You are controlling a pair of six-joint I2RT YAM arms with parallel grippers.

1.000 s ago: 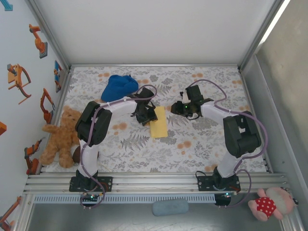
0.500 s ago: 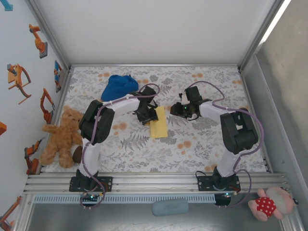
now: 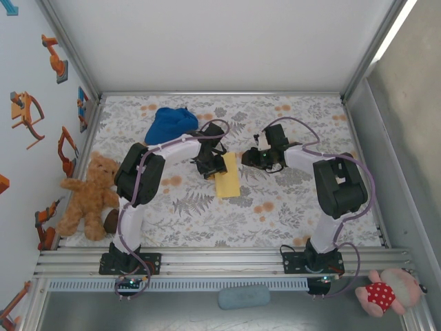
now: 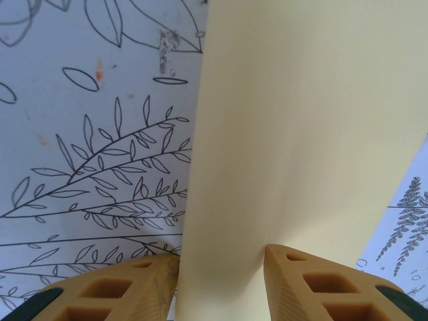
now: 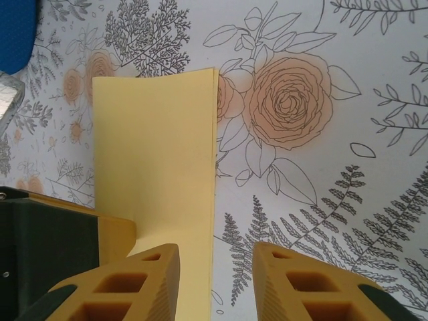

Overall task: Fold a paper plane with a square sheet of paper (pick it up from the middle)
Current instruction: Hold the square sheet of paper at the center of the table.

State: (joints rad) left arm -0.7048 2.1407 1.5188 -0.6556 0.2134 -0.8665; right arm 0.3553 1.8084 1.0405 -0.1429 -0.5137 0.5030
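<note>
both grippers stand released at the folded square sheet of paper [image 5: 154, 147] on the tabletop [image 5: 334, 200]: left gripper [image 4: 221, 257] resting on it, right gripper [image 5: 215, 251] over its edge; an uneven push could skew the crease

Paper [image 3: 227, 178] centre, cap [image 3: 172, 124] behind it (leftward), teddy [image 3: 88, 196] far left

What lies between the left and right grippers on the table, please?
The far end of the folded square sheet of paper lies between the left gripper and the right gripper, in the top external view.
</note>
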